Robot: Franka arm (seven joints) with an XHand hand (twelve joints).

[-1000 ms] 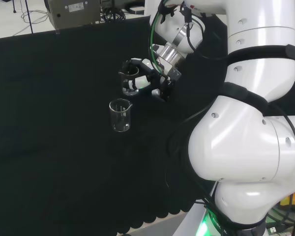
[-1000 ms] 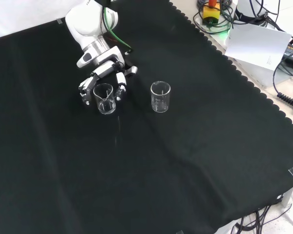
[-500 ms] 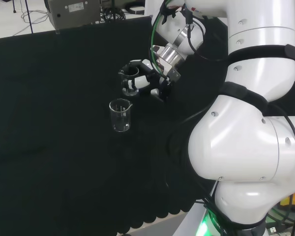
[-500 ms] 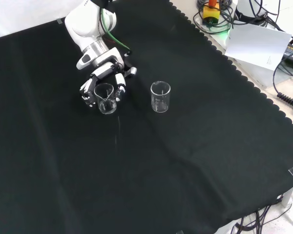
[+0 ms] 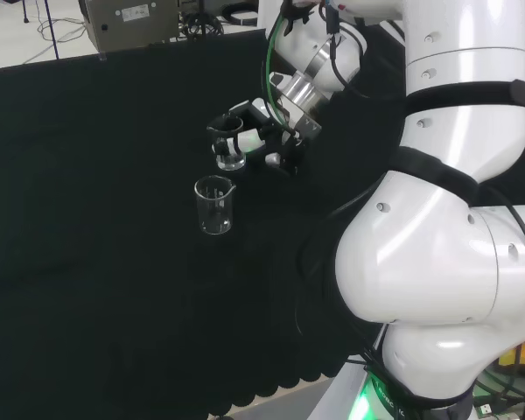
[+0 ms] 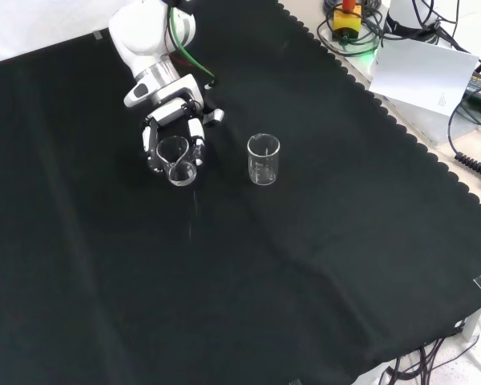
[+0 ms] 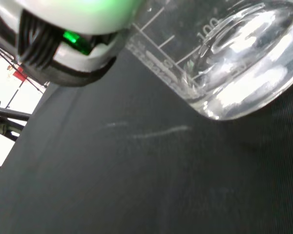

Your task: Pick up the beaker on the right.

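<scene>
Hand (image 6: 175, 128) grasping a clear glass beaker (image 6: 176, 160), fingers curled round its wall.
Held beaker sits left of a second glass beaker (image 6: 263, 158) in front view, well apart; wrist view shows its base clear of the black cloth (image 6: 305, 265).

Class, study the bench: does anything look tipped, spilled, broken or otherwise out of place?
Only one thing stands out. The beaker in the hand is tilted, its base off the black cloth in the wrist view, because the fingers are curled round the held beaker. The other beaker stands upright, apart from it. No spill or breakage shows.
</scene>
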